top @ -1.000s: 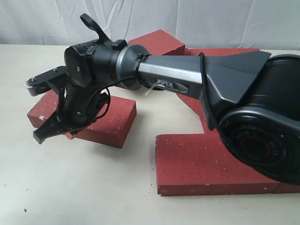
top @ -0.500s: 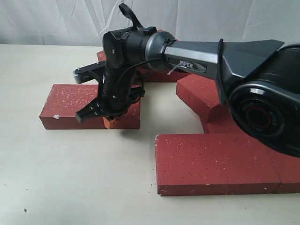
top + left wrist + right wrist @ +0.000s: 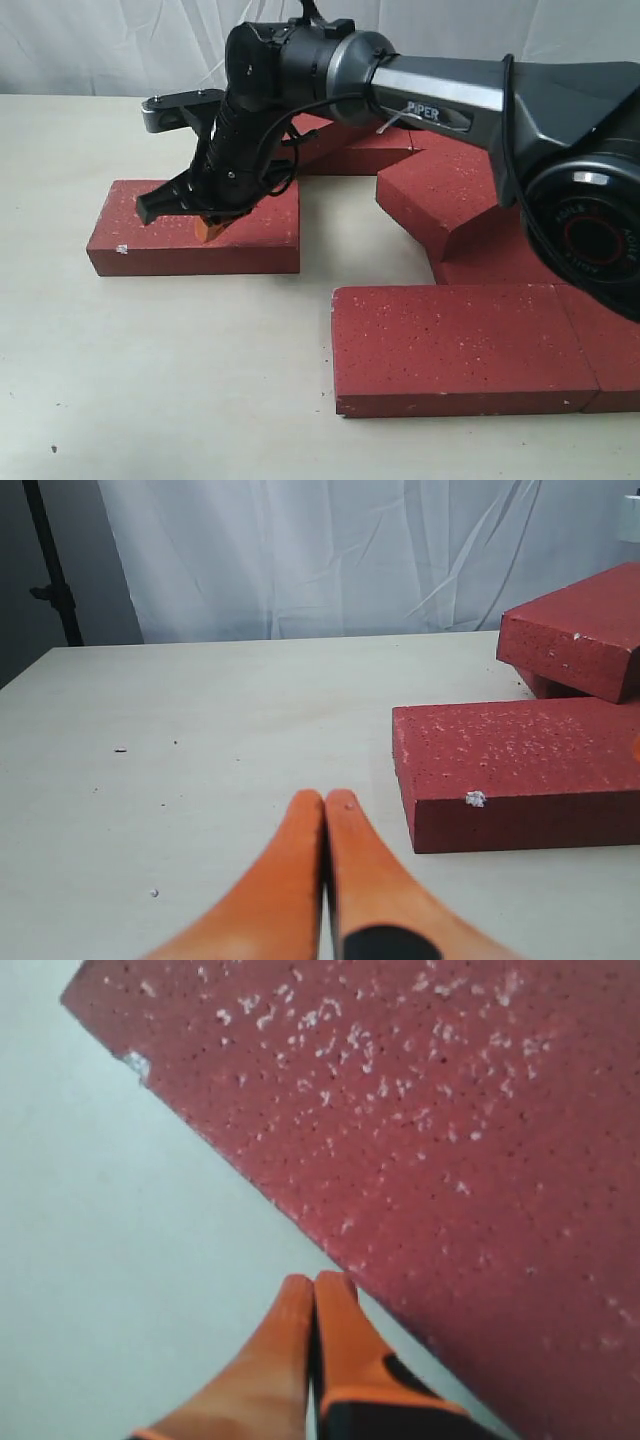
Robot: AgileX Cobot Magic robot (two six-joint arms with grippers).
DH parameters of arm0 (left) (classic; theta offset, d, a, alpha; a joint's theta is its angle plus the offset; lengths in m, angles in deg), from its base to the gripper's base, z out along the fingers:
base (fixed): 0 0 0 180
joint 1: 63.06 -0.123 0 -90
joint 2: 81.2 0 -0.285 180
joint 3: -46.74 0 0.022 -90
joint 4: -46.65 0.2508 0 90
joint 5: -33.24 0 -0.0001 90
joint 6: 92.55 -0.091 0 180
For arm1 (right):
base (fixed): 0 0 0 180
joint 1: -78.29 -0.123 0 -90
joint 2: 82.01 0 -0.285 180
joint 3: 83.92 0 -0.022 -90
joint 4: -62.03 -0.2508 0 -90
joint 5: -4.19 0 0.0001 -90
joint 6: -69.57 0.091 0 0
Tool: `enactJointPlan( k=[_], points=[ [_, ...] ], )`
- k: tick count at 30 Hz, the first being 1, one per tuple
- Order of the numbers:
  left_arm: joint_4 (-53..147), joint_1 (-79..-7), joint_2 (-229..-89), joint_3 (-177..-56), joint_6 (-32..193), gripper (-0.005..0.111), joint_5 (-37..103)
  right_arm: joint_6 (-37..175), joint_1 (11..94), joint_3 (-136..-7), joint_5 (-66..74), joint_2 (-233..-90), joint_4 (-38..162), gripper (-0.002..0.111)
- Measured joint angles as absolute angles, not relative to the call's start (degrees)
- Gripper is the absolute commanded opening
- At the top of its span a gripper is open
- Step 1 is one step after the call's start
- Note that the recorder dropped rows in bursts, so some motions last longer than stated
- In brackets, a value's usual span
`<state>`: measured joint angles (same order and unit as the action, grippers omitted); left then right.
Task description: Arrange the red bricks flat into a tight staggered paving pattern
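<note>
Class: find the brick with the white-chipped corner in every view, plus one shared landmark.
Exterior view: brick leftmost, under the arm.
Left wrist view: brick flat, before a tilted brick.
Right wrist view: brick fills most of the picture.
Shared landmark: its white corner chip.

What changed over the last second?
With the shut right tool on it, the left brick turned from skewed to square with the front bricks. The arm swung rightward and up. Nothing was grasped or released. The front bricks stayed put, and the left tool is shut.
</note>
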<state>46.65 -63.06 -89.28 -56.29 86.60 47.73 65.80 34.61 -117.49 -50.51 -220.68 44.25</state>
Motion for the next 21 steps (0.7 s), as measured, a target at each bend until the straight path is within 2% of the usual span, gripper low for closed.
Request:
enactJointPlan(
  k=[8,21],
  points=[
    [46.6,-63.1,-89.3,-56.3,86.6,0.000,47.7,65.8,34.6,-117.5,-41.3,-223.8,39.3,-0.001],
    [46.6,-63.1,-89.3,-56.3,86.6,0.000,47.7,75.0,34.5,-118.6,-43.2,-225.5,51.9,-0.001]
  ],
)
